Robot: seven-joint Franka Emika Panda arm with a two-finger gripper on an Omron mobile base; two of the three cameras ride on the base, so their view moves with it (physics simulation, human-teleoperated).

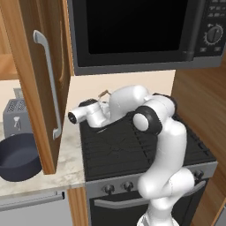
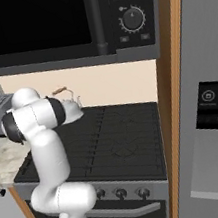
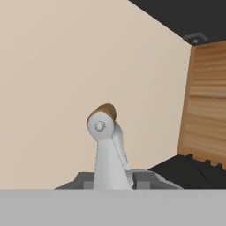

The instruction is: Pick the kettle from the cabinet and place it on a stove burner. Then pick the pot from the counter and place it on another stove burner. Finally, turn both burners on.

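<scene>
One kettle [image 1: 102, 100] is seen held over the rear-left stove burner [image 1: 115, 140] in the left base view, confirmed beside the arm in the right base view, and its handle [image 3: 106, 115] is clamped by the gripper [image 3: 114, 180] in the hand view, so lowering and release are judged next.

The left base view looks forward and down from behind the arm, which rises at its lower right, and faces the black range [image 1: 132, 148] with the microwave [image 1: 145, 31] above and an open cabinet door [image 1: 39, 79] close at the left. The right base view looks from the other side, the arm at its lower left, over the same stove burners [image 2: 111, 136] and microwave [image 2: 65, 22], with a grey appliance front [image 2: 208, 114] near at the right. The hand view sits low and very close behind the kettle [image 3: 106, 150] handle, facing the beige wall [image 3: 66, 66]
</scene>
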